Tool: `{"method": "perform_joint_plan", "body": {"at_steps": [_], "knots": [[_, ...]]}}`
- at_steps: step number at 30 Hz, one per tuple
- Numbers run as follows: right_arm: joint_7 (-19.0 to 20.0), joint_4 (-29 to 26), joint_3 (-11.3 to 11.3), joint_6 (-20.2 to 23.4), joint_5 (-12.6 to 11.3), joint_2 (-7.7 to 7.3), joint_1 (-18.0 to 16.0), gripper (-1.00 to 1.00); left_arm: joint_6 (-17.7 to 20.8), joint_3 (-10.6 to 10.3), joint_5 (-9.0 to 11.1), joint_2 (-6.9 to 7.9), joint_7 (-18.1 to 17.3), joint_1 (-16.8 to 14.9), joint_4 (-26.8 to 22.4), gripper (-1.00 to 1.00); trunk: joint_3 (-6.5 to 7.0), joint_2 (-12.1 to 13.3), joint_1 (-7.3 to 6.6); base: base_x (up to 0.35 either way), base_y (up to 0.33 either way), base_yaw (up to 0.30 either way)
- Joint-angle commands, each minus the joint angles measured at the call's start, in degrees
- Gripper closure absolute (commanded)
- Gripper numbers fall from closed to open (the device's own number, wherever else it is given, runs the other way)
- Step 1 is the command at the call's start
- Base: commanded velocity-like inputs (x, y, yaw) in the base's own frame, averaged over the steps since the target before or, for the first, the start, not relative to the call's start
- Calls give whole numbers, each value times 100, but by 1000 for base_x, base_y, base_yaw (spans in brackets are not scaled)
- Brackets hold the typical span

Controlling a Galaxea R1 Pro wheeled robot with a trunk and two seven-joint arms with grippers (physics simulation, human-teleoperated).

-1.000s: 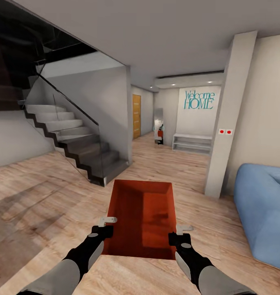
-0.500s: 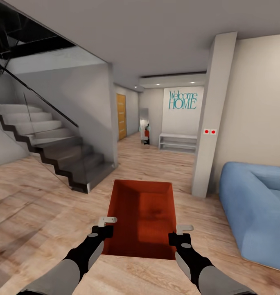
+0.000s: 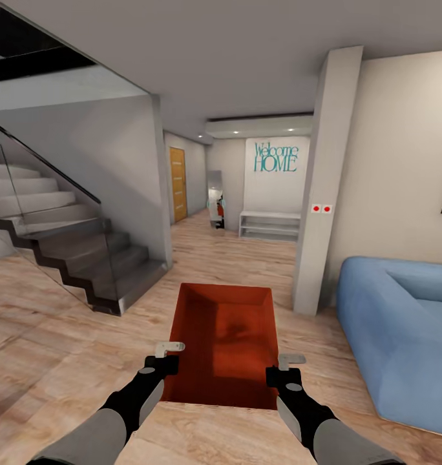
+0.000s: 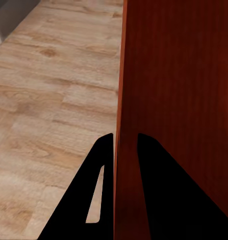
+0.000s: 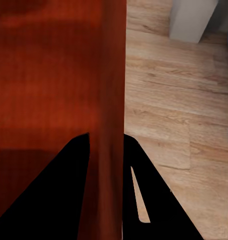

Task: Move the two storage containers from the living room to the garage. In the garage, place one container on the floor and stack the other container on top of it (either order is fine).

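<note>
One orange-red open-top storage container (image 3: 224, 339) hangs in front of me above the wood-plank floor, carried by both arms. My left gripper (image 3: 168, 352) is shut on its left wall, and the left wrist view shows that wall (image 4: 125, 100) pinched between two dark fingers (image 4: 105, 165). On the opposite side, my right gripper (image 3: 289, 361) is shut on the right wall (image 5: 111, 100), with its fingers (image 5: 79, 165) on either side. The container looks empty.
A staircase (image 3: 72, 245) with a glass rail rises on the left. A grey pillar (image 3: 321, 194) and a blue sofa (image 3: 402, 323) stand on the right. Between them a hallway leads to a wooden door (image 3: 177, 184), a white shelf (image 3: 269, 226) and a "Welcome HOME" wall sign (image 3: 276, 157).
The whole view has swung to the right: stairs, pillar and sofa slid leftward in the picture. Container and both grippers keep the same place relative to me.
</note>
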Motion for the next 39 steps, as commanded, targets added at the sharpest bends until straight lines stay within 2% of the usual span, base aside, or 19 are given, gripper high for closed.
{"method": "perform_joint_plan", "body": {"at_steps": [1, 30, 39], "knots": [[-19, 21, -25, -19, -124, 3, -4, 100, -84, 14, -50, 1, 87, -4, -26, 100, -8, -5, 4, 315, 0, -3], [-18, 19, -25, -21, -125, 4, -4, 100, -89, 14, -48, 1, 87, -4, -22, 100, -8, -5, 4, 316, 0, 0], [-18, 18, -25, -21, -125, 4, -4, 100, -202, 13, -50, 3, 87, -4, -11, 100, -8, -5, 4, 317, 0, 0]]}}
